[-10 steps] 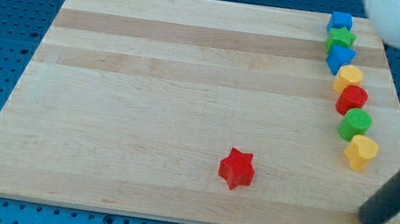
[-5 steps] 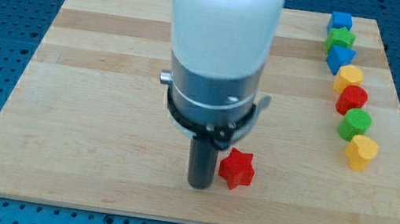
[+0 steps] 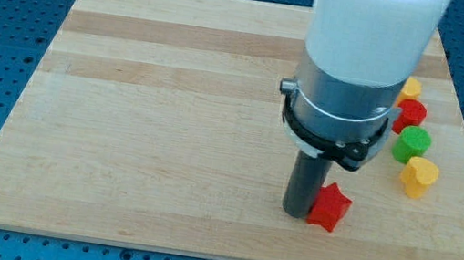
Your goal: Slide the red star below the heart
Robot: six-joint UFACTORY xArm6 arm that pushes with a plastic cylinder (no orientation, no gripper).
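The red star (image 3: 329, 207) lies near the board's bottom edge, right of the middle. My tip (image 3: 297, 214) rests on the board right against the star's left side. The yellow heart (image 3: 419, 175) lies at the lower end of a line of blocks near the board's right edge, up and to the right of the star. The arm's white and grey body hides the upper part of that line.
Above the heart lie a green block (image 3: 412, 143), a red block (image 3: 411, 112) and a yellow block (image 3: 411, 87), partly hidden by the arm. The wooden board (image 3: 142, 117) sits on a blue perforated table.
My tip came in from the right to the star's left side, then pushed the star to the right, toward the heart.
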